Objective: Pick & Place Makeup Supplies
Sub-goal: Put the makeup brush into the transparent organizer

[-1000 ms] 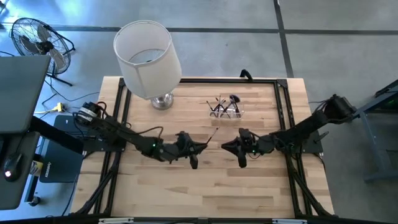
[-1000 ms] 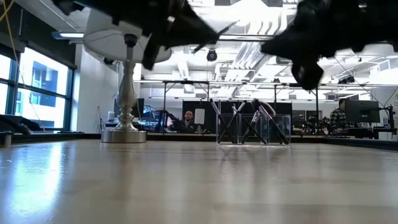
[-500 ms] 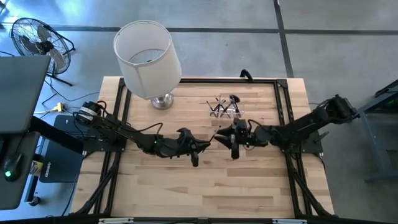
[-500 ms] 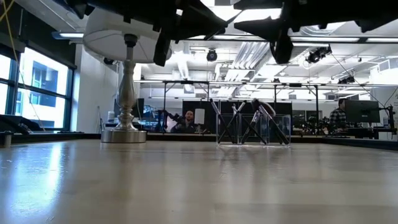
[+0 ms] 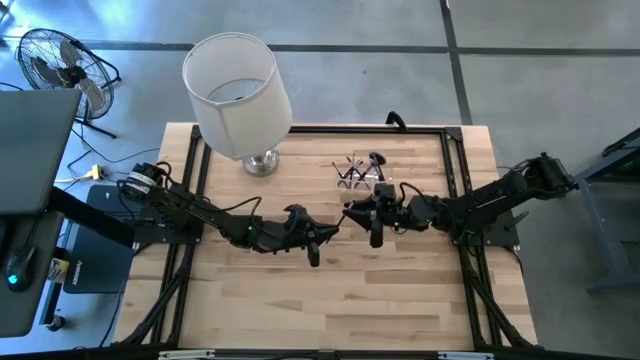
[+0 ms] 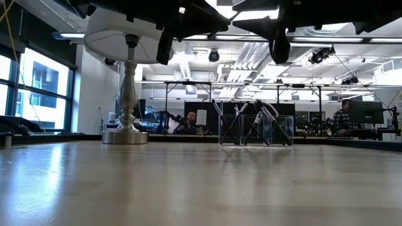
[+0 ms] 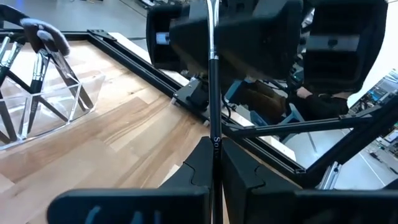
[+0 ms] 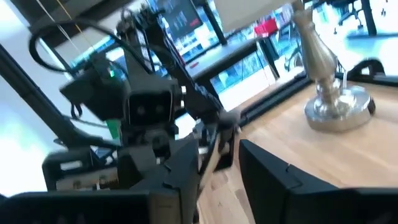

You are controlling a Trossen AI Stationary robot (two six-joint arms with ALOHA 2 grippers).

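Observation:
My left gripper (image 5: 322, 237) is at the table's middle, raised and level, shut on a thin dark makeup brush (image 7: 212, 74) that sticks out toward my right gripper (image 5: 352, 214). My right gripper is open. Its fingers stand on either side of the brush's free end (image 8: 210, 152), and I cannot tell whether they touch it. Several more makeup supplies stand upright in a clear holder (image 5: 362, 172) at the far middle of the table, also seen in the low view (image 6: 254, 122). My left gripper pinches the brush's dark handle (image 7: 214, 134) between its two fingertips. The fingers come level from the table's left and cross the brush at an angle. The brush slants upward from the fingertips and is lifted clear of the table.
A lamp with a white shade (image 5: 240, 90) stands on its silver base (image 5: 262, 163) at the far left. A black frame (image 5: 455, 170) runs along the table's edges. Bare wood (image 5: 330, 300) lies toward the near edge. People sit in the room beyond (image 6: 188, 122).
My right gripper has risen and gone toward the table's left and far side. It now faces my left gripper, with its fingers around the brush's free end. My left gripper has kept the brush raised in about the same place.

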